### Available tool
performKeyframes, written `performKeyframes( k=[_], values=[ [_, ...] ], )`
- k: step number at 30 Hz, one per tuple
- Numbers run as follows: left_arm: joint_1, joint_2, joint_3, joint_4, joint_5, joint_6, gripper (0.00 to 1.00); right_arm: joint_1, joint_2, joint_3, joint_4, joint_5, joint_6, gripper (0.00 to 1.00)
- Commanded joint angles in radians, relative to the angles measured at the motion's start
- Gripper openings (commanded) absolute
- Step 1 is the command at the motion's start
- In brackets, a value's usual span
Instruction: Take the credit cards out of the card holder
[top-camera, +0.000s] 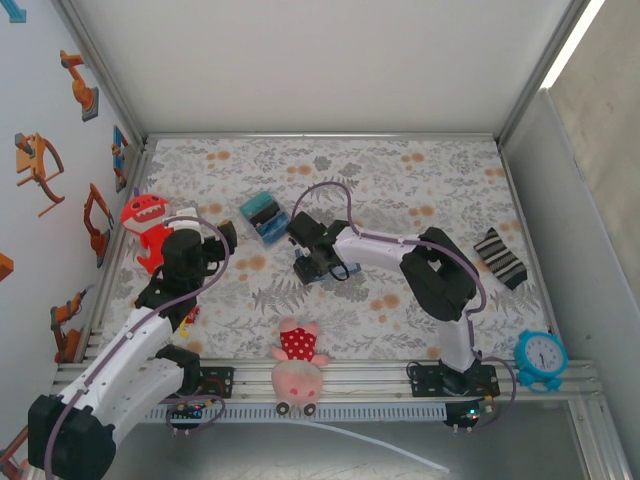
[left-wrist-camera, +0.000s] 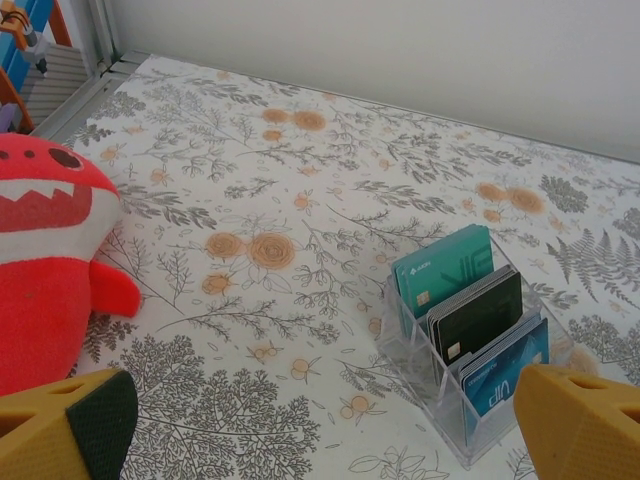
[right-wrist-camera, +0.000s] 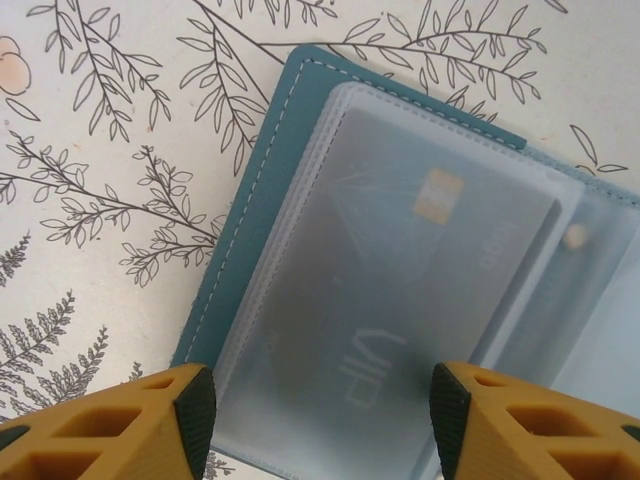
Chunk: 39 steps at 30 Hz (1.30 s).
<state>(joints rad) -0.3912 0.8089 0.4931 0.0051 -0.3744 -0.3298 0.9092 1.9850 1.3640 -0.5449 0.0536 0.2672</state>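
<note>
The card holder (right-wrist-camera: 245, 210) lies open on the flowered table, a slate-blue wallet with stitched edges and clear sleeves. One sleeve holds a pale credit card (right-wrist-camera: 400, 270) with a gold chip; a small round tan spot shows in the sleeve to its right. My right gripper (right-wrist-camera: 320, 420) hovers just over it, open, its fingers standing apart either side of that sleeve. From above, the right gripper (top-camera: 318, 262) covers most of the card holder (top-camera: 305, 270). My left gripper (left-wrist-camera: 330, 420) is open and holds nothing, well above the table beside a clear rack (left-wrist-camera: 470, 330).
The clear rack (top-camera: 265, 216) holds teal, black and blue cards upright. A red monster plush (top-camera: 145, 225) sits at the left wall, close to my left gripper (top-camera: 225, 237). A pink plush (top-camera: 298, 365), a striped sock (top-camera: 500, 257) and a blue alarm clock (top-camera: 541, 358) lie nearby.
</note>
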Motion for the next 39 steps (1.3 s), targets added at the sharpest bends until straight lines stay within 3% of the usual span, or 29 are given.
performKeyframes(
  k=[1, 11, 24, 35, 39],
  values=[
    [0.006, 0.006, 0.014, -0.018, -0.011, -0.012, 0.97, 0.012, 0.015, 0.012, -0.012, 0.005, 0.020, 0.60],
    [0.008, 0.019, 0.022, -0.033, -0.011, -0.012, 0.97, 0.013, 0.041, 0.007, -0.014, 0.005, 0.021, 0.60],
    [0.008, 0.003, 0.038, -0.053, 0.009, -0.003, 0.97, 0.010, 0.014, -0.034, 0.025, -0.026, 0.029, 0.43],
    [0.007, -0.047, 0.078, -0.094, 0.064, 0.025, 0.97, 0.010, -0.062, -0.032, 0.020, 0.082, 0.049, 0.30],
    [0.006, -0.065, 0.087, -0.108, 0.064, 0.023, 0.97, 0.008, -0.081, -0.039, 0.018, 0.134, 0.058, 0.30]
  ],
)
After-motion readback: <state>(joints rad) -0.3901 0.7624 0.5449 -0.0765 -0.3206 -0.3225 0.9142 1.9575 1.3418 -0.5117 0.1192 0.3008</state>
